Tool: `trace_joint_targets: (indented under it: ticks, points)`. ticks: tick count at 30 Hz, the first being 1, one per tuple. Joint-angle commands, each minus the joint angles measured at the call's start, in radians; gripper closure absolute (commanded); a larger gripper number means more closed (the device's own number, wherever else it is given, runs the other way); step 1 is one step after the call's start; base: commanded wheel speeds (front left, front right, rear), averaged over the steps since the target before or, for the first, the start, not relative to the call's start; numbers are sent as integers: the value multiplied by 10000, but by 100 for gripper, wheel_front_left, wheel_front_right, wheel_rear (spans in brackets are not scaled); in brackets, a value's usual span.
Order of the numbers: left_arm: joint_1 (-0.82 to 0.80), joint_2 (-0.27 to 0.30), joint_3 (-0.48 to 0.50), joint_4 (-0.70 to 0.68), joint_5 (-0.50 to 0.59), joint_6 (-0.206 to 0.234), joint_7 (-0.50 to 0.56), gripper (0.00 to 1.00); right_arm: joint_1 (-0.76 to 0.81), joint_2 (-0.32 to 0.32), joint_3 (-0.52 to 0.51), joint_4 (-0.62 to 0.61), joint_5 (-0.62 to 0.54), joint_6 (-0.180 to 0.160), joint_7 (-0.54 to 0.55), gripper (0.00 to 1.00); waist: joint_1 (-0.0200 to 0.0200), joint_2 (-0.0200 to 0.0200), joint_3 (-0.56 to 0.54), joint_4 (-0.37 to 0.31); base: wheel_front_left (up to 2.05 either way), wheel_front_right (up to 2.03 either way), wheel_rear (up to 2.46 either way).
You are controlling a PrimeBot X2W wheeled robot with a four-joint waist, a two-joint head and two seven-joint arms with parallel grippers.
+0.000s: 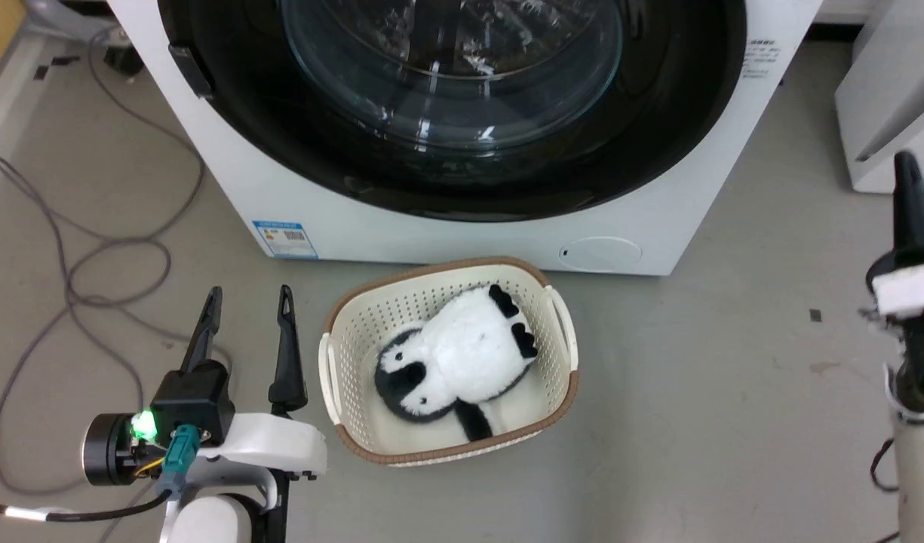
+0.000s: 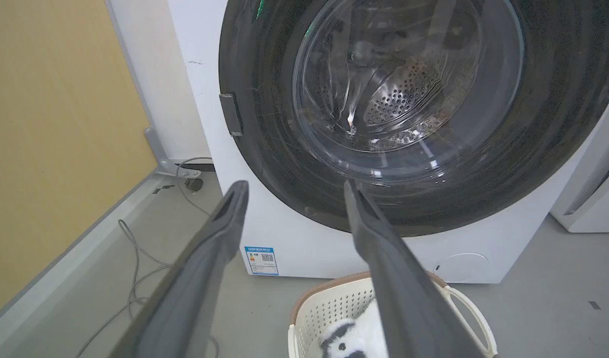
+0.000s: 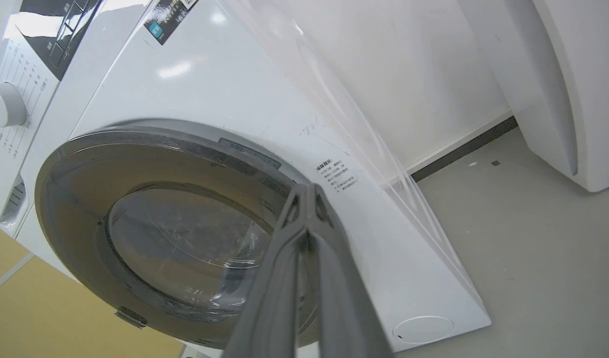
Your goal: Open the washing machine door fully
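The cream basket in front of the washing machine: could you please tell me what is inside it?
A black-and-white plush toy lies inside the basket, covering most of its floor. Whatever might lie beneath the toy is hidden.

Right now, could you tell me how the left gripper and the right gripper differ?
The left gripper has its fingers spread apart; the right gripper's are pressed together. The left gripper sits beside the basket; the right gripper is well clear of it. Both hold nothing.
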Motion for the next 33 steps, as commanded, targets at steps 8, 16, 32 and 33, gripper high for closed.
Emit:
trace_joint_targets:
  ticks: [8,16,32,33]
  points:
    - [-421,7,-91,-100,-140,155,-239,0,-1670,-456,53,905,840,6,-13,100,-1,0,621,246,0,0,0]
    - [-664,7,-140,-164,-165,293,-406,0,-3240,-748,307,1873,1506,7,126,100,-1,0,1145,428,0,0,0]
    - [-1156,8,-227,-151,-287,558,-740,0,-5675,-1149,1292,3469,2499,8,757,100,-1,0,1972,679,0,0,0]
    - [-1189,8,-223,-151,-284,568,-761,0,-5799,-1183,1377,3560,2541,8,810,100,-1,0,2016,692,0,0,0]
